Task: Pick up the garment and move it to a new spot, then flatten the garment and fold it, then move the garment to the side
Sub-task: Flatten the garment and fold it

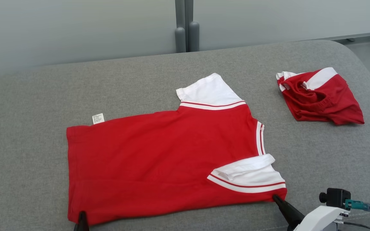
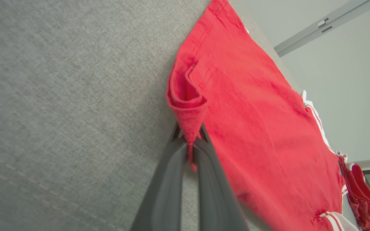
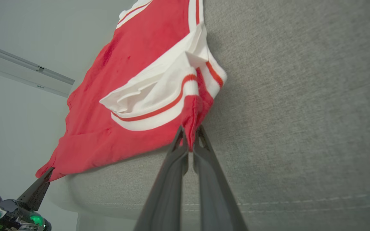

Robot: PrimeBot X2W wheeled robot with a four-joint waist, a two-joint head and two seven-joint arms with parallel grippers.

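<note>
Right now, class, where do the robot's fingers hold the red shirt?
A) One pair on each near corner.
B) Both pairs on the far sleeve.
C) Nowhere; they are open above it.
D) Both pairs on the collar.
A: the left fingers pinch the hem corner of the red shirt, and the right fingers pinch the corner beside the near white sleeve.

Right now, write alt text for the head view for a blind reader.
A red T-shirt with white sleeves lies flat on a grey cushion, its near corners pinched by the left gripper and right gripper. A crumpled red-and-white garment sits apart at upper right.
</note>
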